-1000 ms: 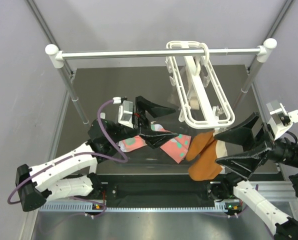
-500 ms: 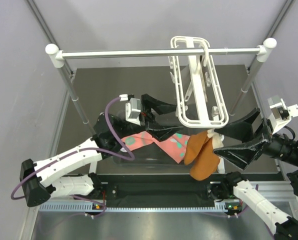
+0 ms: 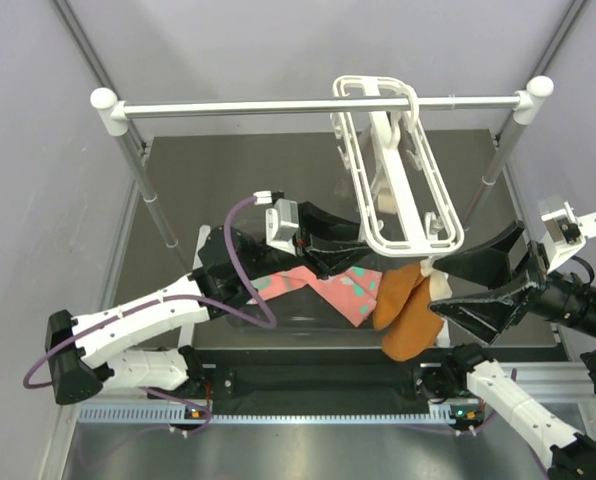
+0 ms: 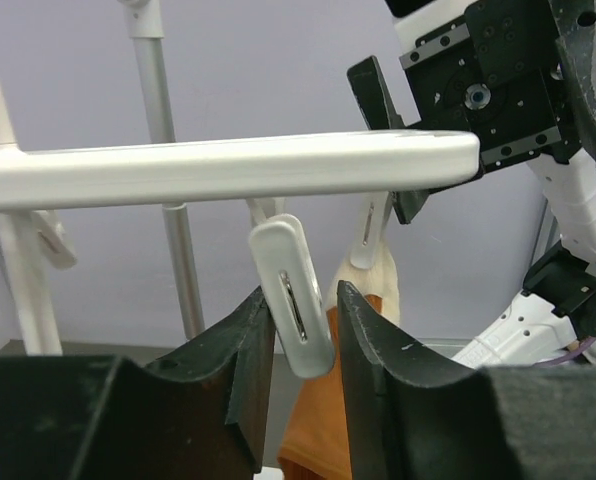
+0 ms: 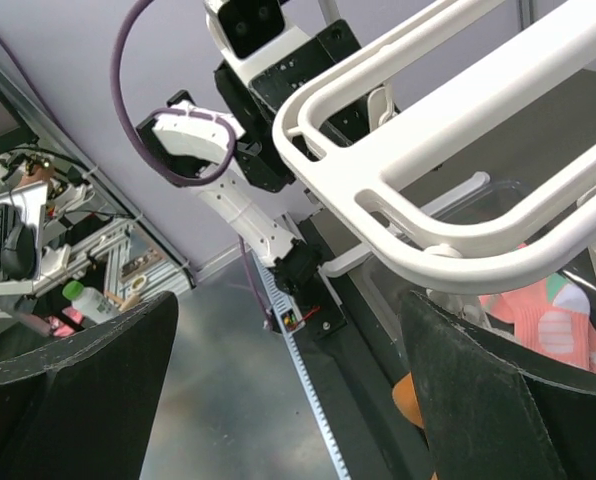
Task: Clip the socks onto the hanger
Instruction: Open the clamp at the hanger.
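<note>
The white hanger (image 3: pixel 398 180) hangs by its hook from the metal rail. My left gripper (image 3: pixel 356 250) is raised under the hanger's near left side. In the left wrist view its jaws (image 4: pixel 303 295) have narrowed onto a dangling white clip (image 4: pixel 296 305) below the hanger frame (image 4: pixel 228 165); the left finger touches the clip and the right finger is a hair from it. The pink socks (image 3: pixel 333 288) with mint spots lie flat on the table below, held by nothing. My right gripper (image 3: pixel 463 285) stands wide open and empty beside the hanger's near end (image 5: pixel 428 150).
A rust-orange cloth (image 3: pixel 406 315) and a beige piece (image 3: pixel 440 290) hang from clips at the hanger's near end, between the two grippers. The metal rail (image 3: pixel 278 105) with white ball ends spans the back on two slanted posts (image 3: pixel 153 215). A black base strip (image 3: pixel 318 380) runs along the near edge.
My left gripper has moved right to the hanger, and its jaws have narrowed around a clip. The hanger swung a little. The right gripper barely shifted.
</note>
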{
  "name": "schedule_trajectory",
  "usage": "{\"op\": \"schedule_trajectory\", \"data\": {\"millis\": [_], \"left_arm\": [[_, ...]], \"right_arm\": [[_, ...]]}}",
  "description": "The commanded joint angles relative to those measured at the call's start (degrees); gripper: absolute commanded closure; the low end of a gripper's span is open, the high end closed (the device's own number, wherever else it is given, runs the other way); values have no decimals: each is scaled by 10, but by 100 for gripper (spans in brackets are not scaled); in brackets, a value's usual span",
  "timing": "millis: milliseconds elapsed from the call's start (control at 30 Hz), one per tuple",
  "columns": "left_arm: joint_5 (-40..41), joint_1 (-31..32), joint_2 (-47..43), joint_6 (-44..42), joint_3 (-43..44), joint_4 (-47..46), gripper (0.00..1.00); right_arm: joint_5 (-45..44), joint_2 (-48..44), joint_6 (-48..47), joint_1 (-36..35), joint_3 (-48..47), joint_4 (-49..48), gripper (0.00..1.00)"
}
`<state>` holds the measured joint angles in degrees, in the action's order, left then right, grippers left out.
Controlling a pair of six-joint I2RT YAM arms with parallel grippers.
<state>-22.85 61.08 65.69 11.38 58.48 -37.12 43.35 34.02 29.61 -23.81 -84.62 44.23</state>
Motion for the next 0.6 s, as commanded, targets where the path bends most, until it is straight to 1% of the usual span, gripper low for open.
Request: {"op": "schedule_trajectory", "data": {"millis": [0, 33, 100, 233, 300, 333, 367, 433, 467, 500, 533, 567], "left_arm": [[51, 42, 8, -44, 30, 16, 64], [63, 54, 11, -62, 34, 21, 67], [92, 76, 24, -78, 48, 35, 70], [156, 126, 44, -109, 71, 44, 78], [173, 140, 54, -110, 78, 43, 83], [190, 145, 58, -125, 84, 43, 84], [201, 149, 65, -127, 88, 42, 89], [224, 164, 75, -134, 98, 45, 92], [255, 169, 87, -137, 113, 50, 93], [272, 182, 94, -137, 133, 66, 97], [294, 186, 101, -135, 133, 76, 99], [322, 190, 114, -131, 154, 85, 100]], "right_arm": [[2, -4, -3, 7, -27, 9, 9], [0, -4, -6, 7, -27, 14, 8], [-5, -3, -16, 7, -36, 36, 9], [-47, 4, -45, 7, -82, 88, 10], [-60, 7, -51, 7, -96, 103, 11], [-67, 8, -52, 7, -99, 105, 12], [-71, 9, -52, 7, -103, 106, 12], [-90, 10, -54, 7, -110, 112, 15], [-98, 13, -57, 7, -113, 116, 15], [-111, 17, -67, 7, -119, 126, 15], [-118, 18, -74, 7, -121, 132, 16], [-126, 23, -87, 7, -125, 139, 16]]}}
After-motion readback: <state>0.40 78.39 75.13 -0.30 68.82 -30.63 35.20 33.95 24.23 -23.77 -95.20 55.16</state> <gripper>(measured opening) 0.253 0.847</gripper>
